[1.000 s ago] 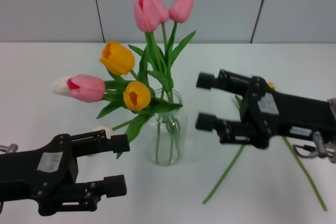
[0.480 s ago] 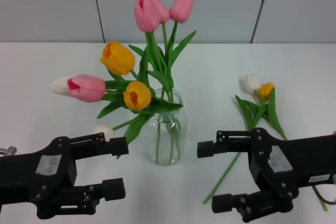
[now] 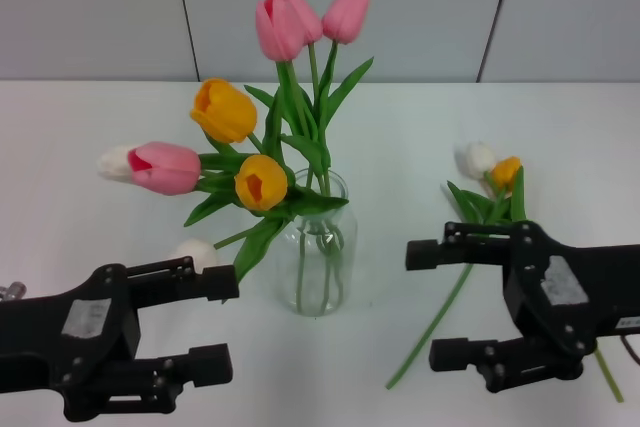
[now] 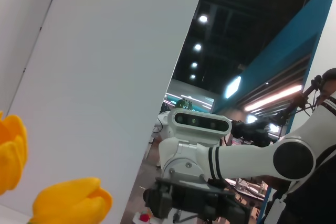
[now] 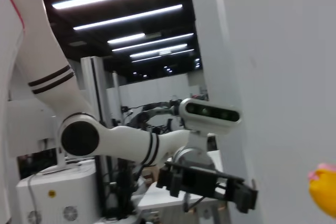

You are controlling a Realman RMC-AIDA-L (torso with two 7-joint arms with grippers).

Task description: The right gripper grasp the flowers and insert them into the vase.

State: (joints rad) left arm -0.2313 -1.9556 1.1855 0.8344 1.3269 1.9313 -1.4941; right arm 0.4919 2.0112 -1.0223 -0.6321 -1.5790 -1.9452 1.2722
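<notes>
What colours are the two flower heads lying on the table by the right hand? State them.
One white, one orange, seen best in the head view, beyond the right hand.

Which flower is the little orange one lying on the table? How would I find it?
Start at the clear glass vase full of tulips in the middle of the white table. Look to the robot's right side, just beyond the open black right pincer. Two flowers lie there; the small orange tulip is beside a white tulip, and is the only orange one not in the vase.
</notes>
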